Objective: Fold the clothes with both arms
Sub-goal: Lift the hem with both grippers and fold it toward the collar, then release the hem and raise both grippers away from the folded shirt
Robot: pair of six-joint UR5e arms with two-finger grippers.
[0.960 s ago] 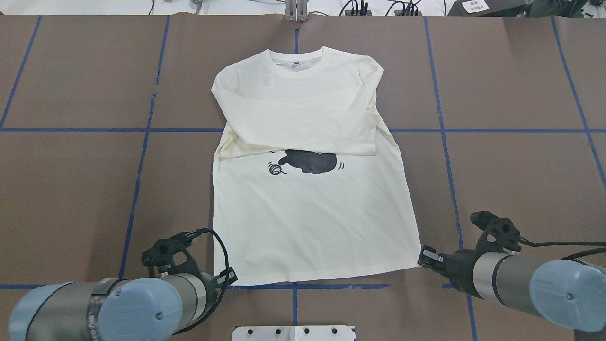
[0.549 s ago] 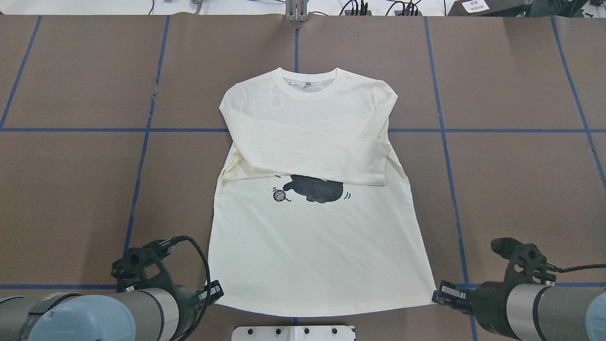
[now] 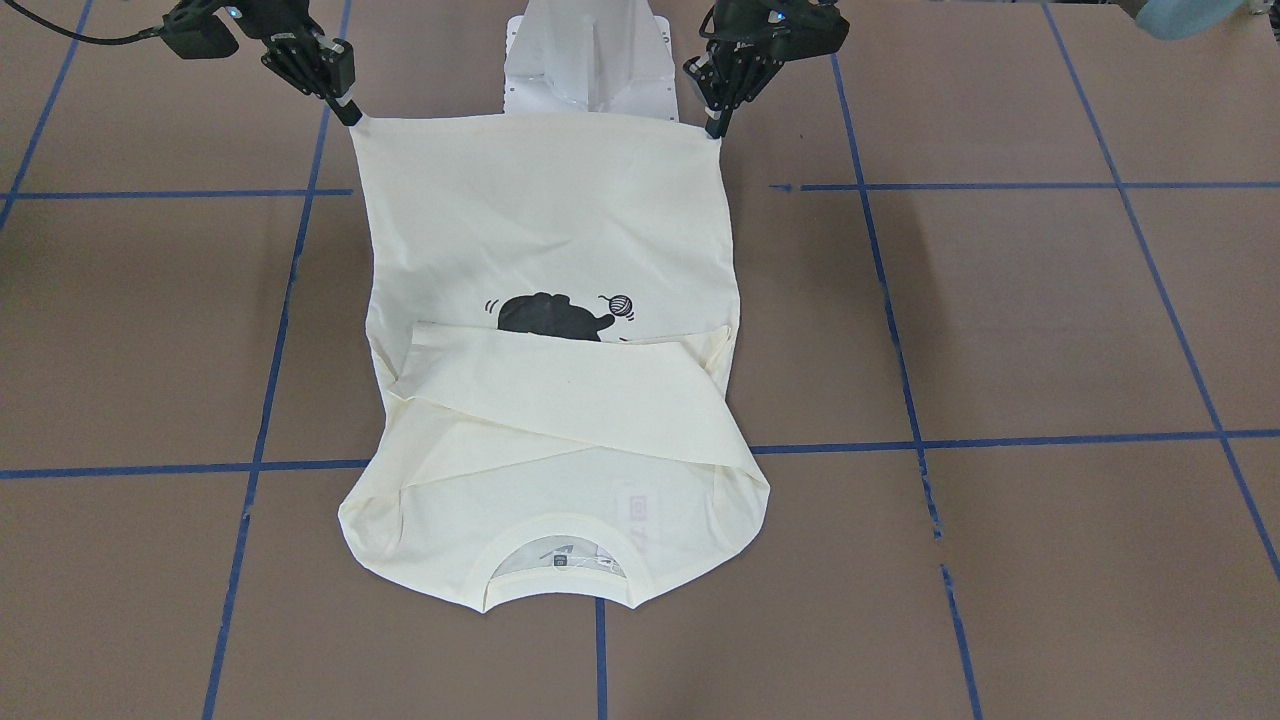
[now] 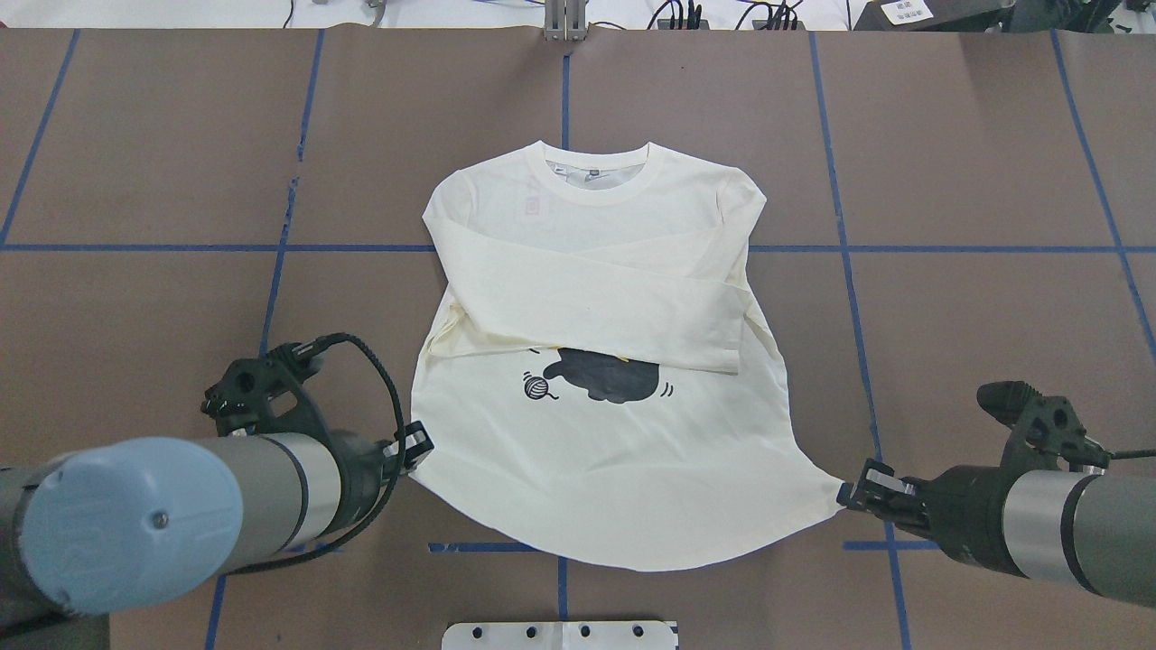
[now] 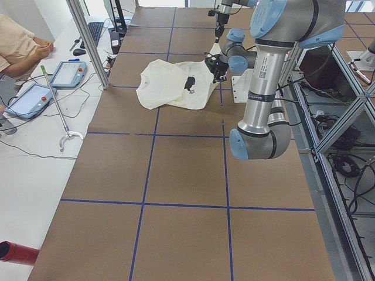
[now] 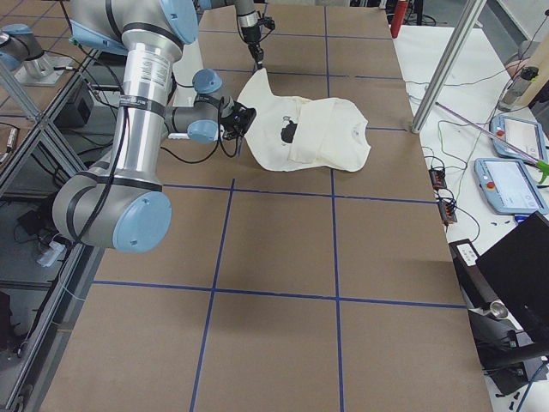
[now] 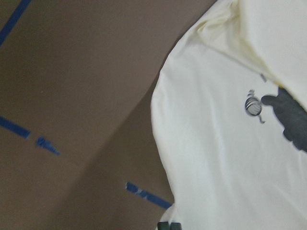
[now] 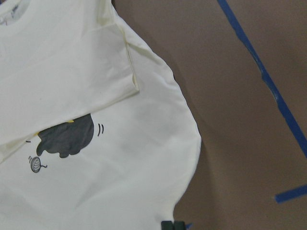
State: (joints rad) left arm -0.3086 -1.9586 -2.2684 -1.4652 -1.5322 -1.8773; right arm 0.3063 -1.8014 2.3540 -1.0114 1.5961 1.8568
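The cream shirt [image 4: 596,451] lies print side up on the brown table, collar [image 4: 598,171] at the far side. Both sleeves are folded across the chest and cover the top of the black cat print [image 4: 603,376]. My left gripper [image 4: 411,449] is shut on the near left hem corner. My right gripper [image 4: 849,492] is shut on the near right hem corner. Both corners are held up off the table and the hem sags between them. In the front-facing view the left gripper [image 3: 712,125] and right gripper [image 3: 352,112] hold the shirt [image 3: 545,220] stretched between them. The shirt also shows in the left wrist view [image 7: 230,167] and the right wrist view [image 8: 96,182].
Blue tape lines [image 4: 844,248] divide the brown table into squares. The white pedestal base [image 4: 560,635] sits at the near edge, just below the hem. Metal posts [image 6: 446,69], tablets and an operator's arm [image 5: 20,47] are off the table's far side.
The shirt was dragged toward the robot. Since half a second ago both grippers have risen with the hem corners, so the hem now hangs in a curve.
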